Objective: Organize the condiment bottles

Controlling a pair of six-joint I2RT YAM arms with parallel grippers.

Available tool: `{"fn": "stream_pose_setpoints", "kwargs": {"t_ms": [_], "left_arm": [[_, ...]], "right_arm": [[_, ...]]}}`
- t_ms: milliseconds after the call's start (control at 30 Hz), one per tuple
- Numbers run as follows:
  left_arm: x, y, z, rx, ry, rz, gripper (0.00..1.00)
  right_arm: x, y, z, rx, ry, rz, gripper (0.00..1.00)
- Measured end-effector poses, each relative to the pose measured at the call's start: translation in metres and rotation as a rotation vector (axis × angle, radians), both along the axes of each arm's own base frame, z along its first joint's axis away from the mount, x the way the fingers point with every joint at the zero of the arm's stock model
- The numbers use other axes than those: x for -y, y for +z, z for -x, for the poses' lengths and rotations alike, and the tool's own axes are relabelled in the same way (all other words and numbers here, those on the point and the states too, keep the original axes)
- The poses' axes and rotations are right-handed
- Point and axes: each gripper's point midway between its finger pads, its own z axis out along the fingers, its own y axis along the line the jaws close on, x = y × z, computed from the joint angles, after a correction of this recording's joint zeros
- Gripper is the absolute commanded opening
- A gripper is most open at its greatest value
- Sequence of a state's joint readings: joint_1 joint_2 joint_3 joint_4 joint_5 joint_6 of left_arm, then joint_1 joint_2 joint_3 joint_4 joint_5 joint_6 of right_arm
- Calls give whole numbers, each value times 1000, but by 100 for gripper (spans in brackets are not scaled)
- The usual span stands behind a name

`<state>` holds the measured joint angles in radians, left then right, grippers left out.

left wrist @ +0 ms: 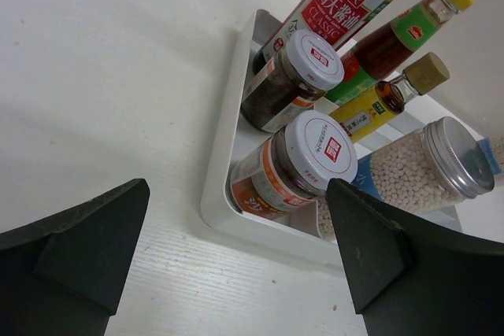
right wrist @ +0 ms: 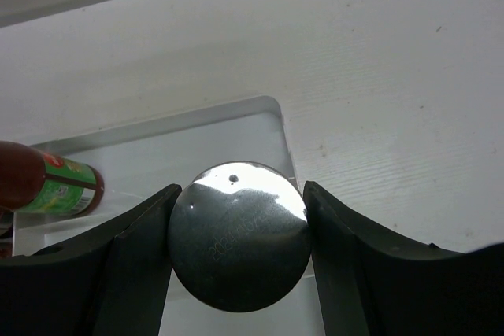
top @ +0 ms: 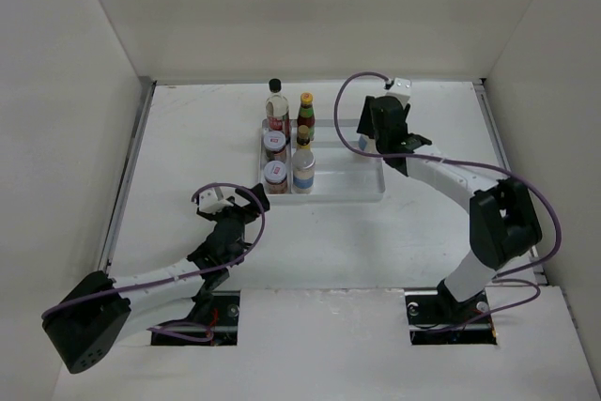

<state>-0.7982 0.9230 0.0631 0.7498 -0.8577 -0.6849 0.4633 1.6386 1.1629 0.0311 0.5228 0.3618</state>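
The white stepped tray (top: 343,190) holds several condiment bottles in its left part: a clear black-capped bottle (top: 276,105), two dark yellow-capped bottles (top: 306,110), two red-labelled jars (top: 274,174) and a silver-lidded shaker (top: 303,168). My right gripper (top: 368,143) is shut on another silver-lidded shaker (right wrist: 240,234) over the tray's right part, near a tray corner (right wrist: 272,112). I cannot tell whether it rests on the tray. My left gripper (top: 249,199) is open and empty above the table just in front of the tray's near left corner (left wrist: 228,155), facing the near jar (left wrist: 295,163).
White walls enclose the table on the left, back and right. The tray's middle and right part hold nothing but the gripped shaker. Bare table lies left of and in front of the tray. A green-labelled bottle (right wrist: 55,186) lies at the left edge of the right wrist view.
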Motion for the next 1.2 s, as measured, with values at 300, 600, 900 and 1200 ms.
{"fn": "stream_pose_setpoints", "kwargs": {"t_ms": [300,600,900,1200], "left_arm": [[3,2,0,2,-16,4,100],[8,5,0,5,-40,6,100],[28,25,1,23,-102,-32,100],[16,54,4,8,-44,-113,100]], "right_arm": [[-5,-27,-6,-35,1,17,80],[2,9,14,47,6,-32,100],[82,89,75,352,-148,-224,100],[140,-59,110,124,-365,-290,100]]}}
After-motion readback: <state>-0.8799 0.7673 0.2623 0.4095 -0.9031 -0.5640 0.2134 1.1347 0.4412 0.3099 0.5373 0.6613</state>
